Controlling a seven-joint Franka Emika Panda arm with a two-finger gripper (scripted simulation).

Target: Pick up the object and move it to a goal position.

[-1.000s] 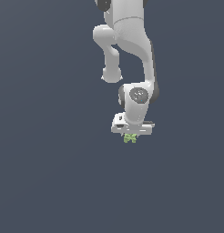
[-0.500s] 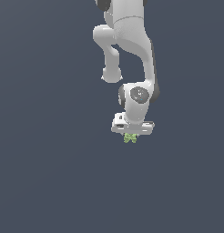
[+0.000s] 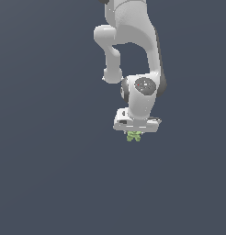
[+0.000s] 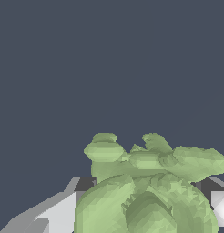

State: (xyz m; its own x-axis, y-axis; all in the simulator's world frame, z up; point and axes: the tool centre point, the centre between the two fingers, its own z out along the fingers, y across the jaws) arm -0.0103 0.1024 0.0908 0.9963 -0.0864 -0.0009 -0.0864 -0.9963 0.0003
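The object (image 3: 134, 136) sits directly under the gripper (image 3: 135, 133), tucked btwn the fingers. In the wrist view it (image 4: 150, 191) fills the space w/ a grey finger (image 4: 57, 211) pressed at its side, so the jaws look clamped on it. No goal marker shows anywhere around the gripper, so I can't say how far is left.

To carry it well: keep grip force steady, wrist vertical, move smoothly — the lumpy lobes give poor contact and may slip.

Vs. 1 s ago: arm pose visibly changed; the object still hangs below the gripper — both have shifted up and slightly right in the picture.
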